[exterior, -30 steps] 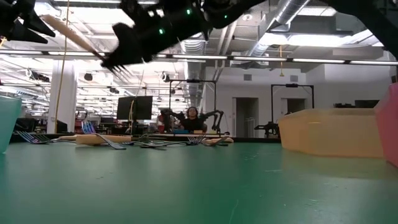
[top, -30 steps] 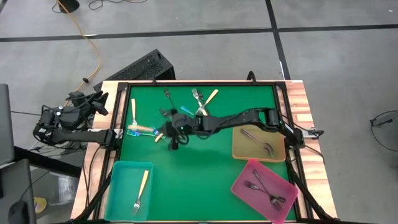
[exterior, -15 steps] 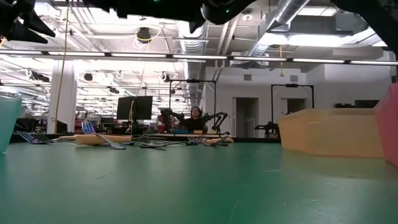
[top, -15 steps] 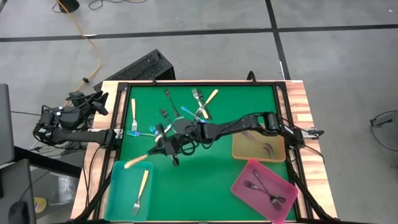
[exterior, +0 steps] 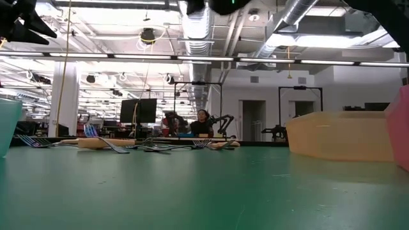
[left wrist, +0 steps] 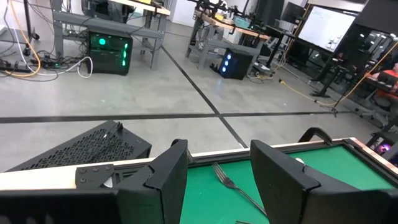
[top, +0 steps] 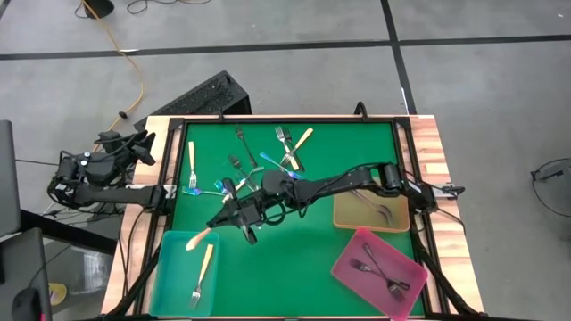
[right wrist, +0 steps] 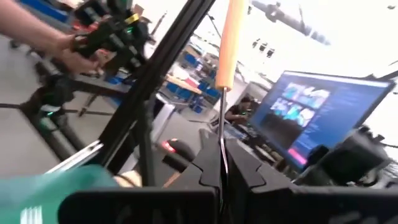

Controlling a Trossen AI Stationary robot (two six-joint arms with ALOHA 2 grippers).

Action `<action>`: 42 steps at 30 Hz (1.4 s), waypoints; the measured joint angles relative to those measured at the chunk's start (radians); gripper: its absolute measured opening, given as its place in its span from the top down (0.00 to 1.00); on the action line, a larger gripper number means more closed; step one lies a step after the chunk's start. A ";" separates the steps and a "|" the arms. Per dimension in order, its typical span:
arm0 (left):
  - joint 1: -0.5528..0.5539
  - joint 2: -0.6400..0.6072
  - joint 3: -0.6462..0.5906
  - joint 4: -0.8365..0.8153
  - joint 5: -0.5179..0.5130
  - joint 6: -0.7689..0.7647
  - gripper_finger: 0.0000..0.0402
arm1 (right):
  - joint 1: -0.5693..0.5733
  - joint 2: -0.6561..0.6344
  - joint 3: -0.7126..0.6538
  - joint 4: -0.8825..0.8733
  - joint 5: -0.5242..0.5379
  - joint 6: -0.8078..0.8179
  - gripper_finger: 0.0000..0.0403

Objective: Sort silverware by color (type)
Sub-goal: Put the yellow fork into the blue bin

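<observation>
From above, my right gripper [top: 223,218] reaches across the green surface [top: 294,259] toward its left edge, clenched on a cream-handled fork [top: 198,238] whose handle juts out past my fingers, over the upper rim of the teal tray [top: 168,276] at the near-left corner. That tray already holds another cream-handled fork [top: 202,272]. Behind my gripper, toward the far edge, loose forks [top: 284,147] lie scattered in a small cluster. A tan tray [top: 343,214] by the right edge holds dark forks, and the pink tray [top: 348,267] at the near-right corner holds more dark forks. My left gripper [top: 143,147] waits off the surface, beyond its far-left corner.

At table height, the loose forks [exterior: 147,145] lie flat in a row far across the surface. The teal tray [exterior: 6,124] shows at the left edge, the tan tray [exterior: 339,135] on the right.

Through my left wrist camera, my left gripper [left wrist: 217,180] stands released, fingers well apart, with one dark fork [left wrist: 233,186] lying on the surface between them, farther off.

Through my right wrist camera, my right gripper [right wrist: 222,168] pinches the fork's thin metal neck, and the cream handle [right wrist: 227,43] rises straight out beyond my fingertips. The teal tray [right wrist: 43,186] lies blurred close by.
</observation>
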 joint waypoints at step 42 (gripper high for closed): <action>0.000 0.001 0.000 0.000 -0.006 0.000 0.61 | 0.015 0.473 0.406 -0.227 0.000 0.083 0.92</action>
